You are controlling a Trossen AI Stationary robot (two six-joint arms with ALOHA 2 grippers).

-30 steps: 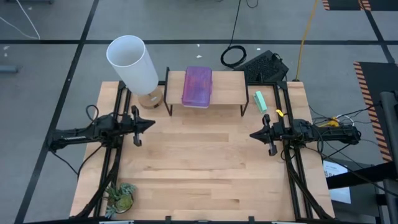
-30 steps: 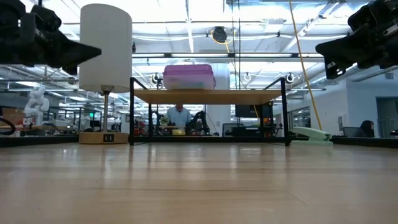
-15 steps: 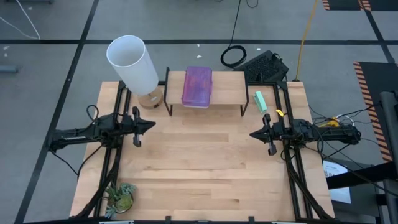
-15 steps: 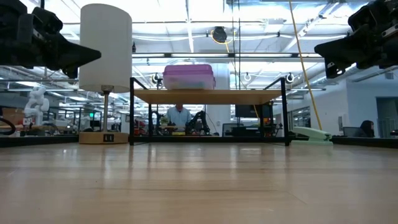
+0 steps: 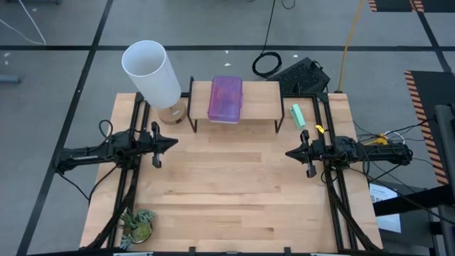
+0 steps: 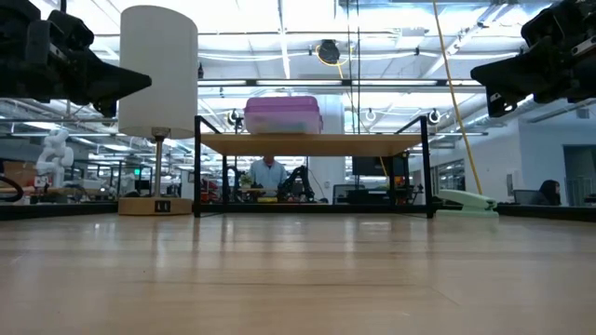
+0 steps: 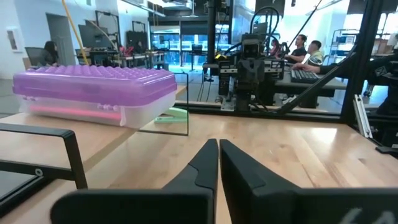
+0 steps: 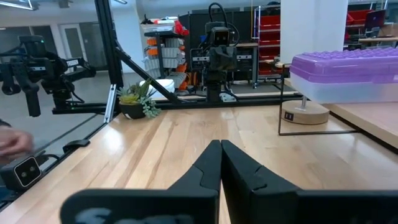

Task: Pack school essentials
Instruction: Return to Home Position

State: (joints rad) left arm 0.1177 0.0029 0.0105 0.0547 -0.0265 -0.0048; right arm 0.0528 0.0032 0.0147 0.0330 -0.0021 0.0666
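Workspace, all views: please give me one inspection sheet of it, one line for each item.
Surface: wooden table, middle bare.
Job's things: purple-lidded box on the shelf riser; tiny yellow piece at the right edge.
Clutter: white lamp, mint-green block, potted plant.
Grippers: left gripper and right gripper shut, holding nothing, above the table's sides.
Cables: black coil and yellow cable on the floor behind.
Surroundings: people seated at far desks.
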